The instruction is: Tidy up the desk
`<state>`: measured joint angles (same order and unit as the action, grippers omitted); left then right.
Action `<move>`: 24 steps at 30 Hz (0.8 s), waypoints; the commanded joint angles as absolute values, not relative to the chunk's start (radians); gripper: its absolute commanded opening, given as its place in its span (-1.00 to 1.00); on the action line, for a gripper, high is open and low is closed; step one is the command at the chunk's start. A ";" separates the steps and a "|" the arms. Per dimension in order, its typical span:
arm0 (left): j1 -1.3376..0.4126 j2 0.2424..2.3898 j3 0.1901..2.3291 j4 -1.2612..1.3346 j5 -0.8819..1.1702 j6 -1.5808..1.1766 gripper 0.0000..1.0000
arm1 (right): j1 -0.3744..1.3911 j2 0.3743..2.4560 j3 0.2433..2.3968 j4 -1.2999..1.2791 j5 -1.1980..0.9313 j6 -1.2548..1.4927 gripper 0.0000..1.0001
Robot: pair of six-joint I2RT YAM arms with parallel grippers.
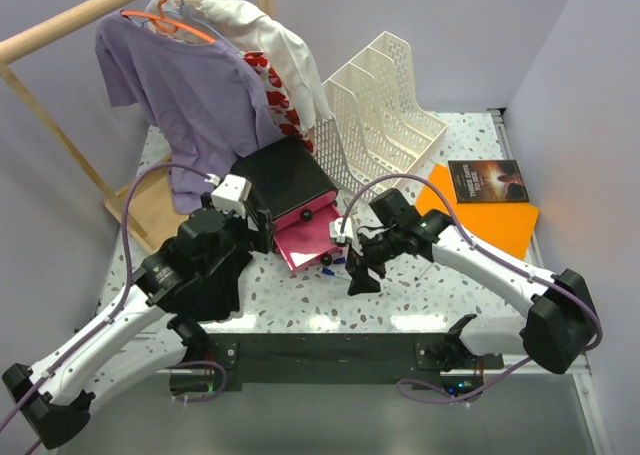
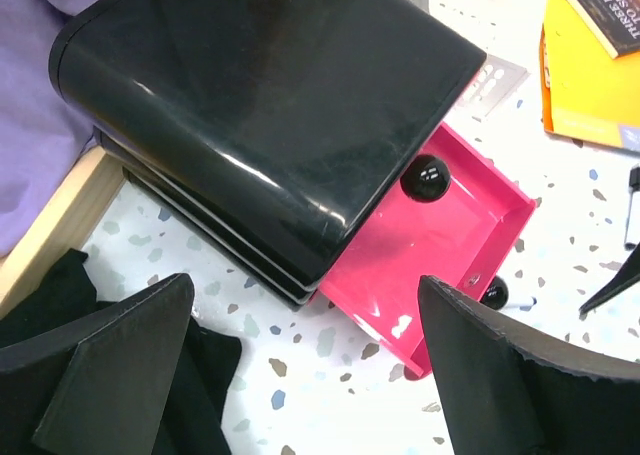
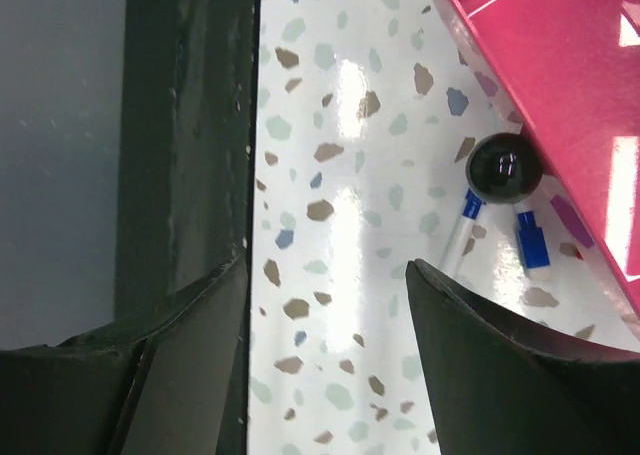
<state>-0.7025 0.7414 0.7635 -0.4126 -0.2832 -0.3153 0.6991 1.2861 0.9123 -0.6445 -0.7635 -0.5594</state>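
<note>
Gaping (both empty), left pincer point(image 2: 310, 350), right pincer point(image 3: 330, 360), open pink drawer point(image 2: 440, 240), pens point(image 3: 462, 230) on desk point(image 3: 340, 125)

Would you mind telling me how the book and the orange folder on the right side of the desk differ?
The book is dark with a printed cover, while the orange folder is plain and bright. The book is the smaller of the two, and the folder is clearly wider. The book lies on the folder's far part, while the folder rests directly on the desk. Both lie flat at the desk's far right.
</note>
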 commanded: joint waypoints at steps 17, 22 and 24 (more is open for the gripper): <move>-0.698 0.569 0.644 -0.338 -0.276 -0.132 1.00 | 0.411 1.276 0.959 -0.568 -0.456 -0.471 0.36; -0.699 0.554 0.638 -0.345 -0.301 -0.143 1.00 | 0.411 1.429 1.028 -0.491 -0.454 -0.335 0.03; -0.698 0.548 0.638 -0.344 -0.314 -0.146 1.00 | 0.411 1.469 1.046 -0.431 -0.395 -0.263 0.00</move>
